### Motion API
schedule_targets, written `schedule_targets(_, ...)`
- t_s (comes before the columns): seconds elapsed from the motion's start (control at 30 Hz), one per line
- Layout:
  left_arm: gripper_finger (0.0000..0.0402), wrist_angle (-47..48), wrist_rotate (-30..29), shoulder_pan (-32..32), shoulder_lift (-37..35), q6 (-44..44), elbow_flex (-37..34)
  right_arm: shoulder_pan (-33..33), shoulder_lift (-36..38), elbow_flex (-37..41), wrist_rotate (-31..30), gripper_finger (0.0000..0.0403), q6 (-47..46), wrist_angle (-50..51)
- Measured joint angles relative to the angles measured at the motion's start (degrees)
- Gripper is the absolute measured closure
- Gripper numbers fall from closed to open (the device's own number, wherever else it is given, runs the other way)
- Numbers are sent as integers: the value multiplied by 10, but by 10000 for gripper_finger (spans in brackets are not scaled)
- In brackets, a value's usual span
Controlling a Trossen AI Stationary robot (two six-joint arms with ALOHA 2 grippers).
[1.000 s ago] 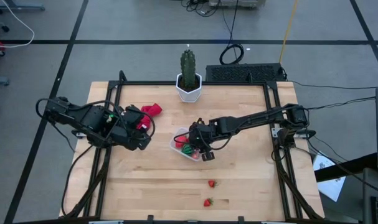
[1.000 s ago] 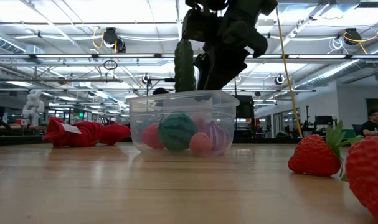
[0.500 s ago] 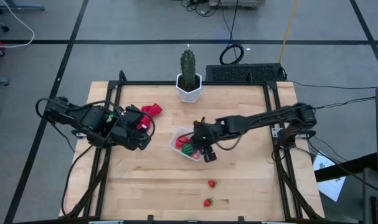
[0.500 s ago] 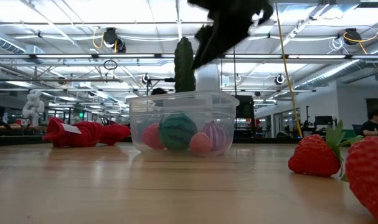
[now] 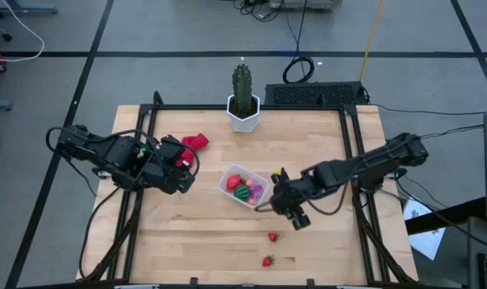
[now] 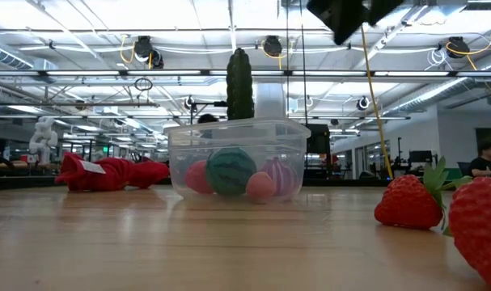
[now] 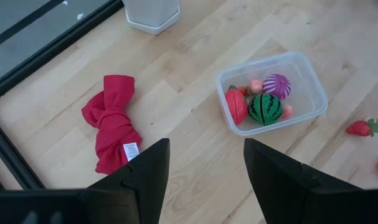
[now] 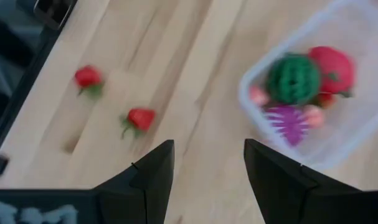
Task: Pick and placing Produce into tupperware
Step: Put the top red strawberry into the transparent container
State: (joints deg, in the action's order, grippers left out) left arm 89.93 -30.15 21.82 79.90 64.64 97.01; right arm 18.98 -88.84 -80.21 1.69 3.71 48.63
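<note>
High view: our wooden table (image 5: pixel 187 233) sits on grey floor, tub (image 5: pixel 245 186) mid-table holding fruit, two strawberries (image 5: pixel 273 237) loose nearby. We see our right gripper (image 5: pixel 290 210), fingers apart and empty, now moved off the tub; left gripper (image 5: pixel 179 168) waits, parted.

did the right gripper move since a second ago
Yes. In the high view the right gripper has pulled off the tupperware toward the table's right front, nearer the two loose strawberries.
</note>
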Motion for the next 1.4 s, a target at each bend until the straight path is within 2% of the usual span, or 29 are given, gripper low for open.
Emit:
schedule_targets(0.27, 192, -8, 0, 0, 0, 12, 0, 51, -1, 72, 2, 218, 48, -87)
schedule_targets(0.37, 192, -24, 0, 0, 0, 25, 0, 56, -1, 95, 32, 218, 36, -134)
schedule_targets(0.53, 192, -50, 5, 0, 0, 30, 0, 56, -1, 137, 74, 218, -72, -171)
schedule_targets(0.7, 192, -50, 5, 0, 0, 18, 0, 56, -1, 178, 82, 218, -206, -197)
schedule_targets(0.87, 192, -50, 6, 0, 0, -8, 0, 58, -1, 184, 121, 218, -310, -275)
schedule_targets(1.07, 192, -50, 20, 1, 0, -46, 0, 75, 6, 181, 111, 218, -343, -393)
schedule_targets(1.23, 192, -49, 18, 4, 0, -66, 0, 103, 4, 140, 90, 218, -349, -326)
schedule_targets(1.4, 192, -49, 18, 4, 0, -81, 0, 116, -2, 68, 63, 218, -378, -161)
